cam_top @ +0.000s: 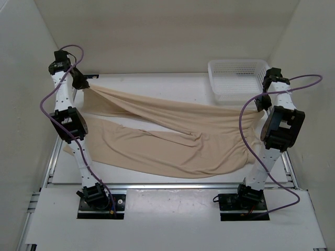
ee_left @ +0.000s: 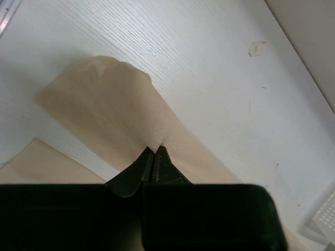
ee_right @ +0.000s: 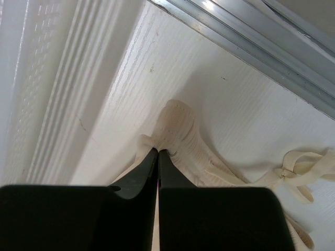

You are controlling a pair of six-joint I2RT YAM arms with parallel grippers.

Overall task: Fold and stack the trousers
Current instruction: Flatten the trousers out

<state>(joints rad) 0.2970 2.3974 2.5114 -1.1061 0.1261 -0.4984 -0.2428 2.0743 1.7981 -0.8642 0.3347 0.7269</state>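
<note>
On worktop (cam_top: pixel 157 83), centre: trousers (cam_top: pixel 172 141), spanning left to right between both hands. At far left, raised off worktop: end of rear leg, pinched in left hand (ee_left: pixel 155 151). Nearer, lying flat on worktop: front leg, reaching toward left edge. At right, raised: waist end, pinched in right hand (ee_right: pixel 158 152); drawstring (ee_right: pixel 301 175) just beside that hand. In far right corner: basket (cam_top: pixel 235 79), behind right hand, close beside waist end. Along near edge: rail (cam_top: pixel 167 186), in front of trousers.
</note>
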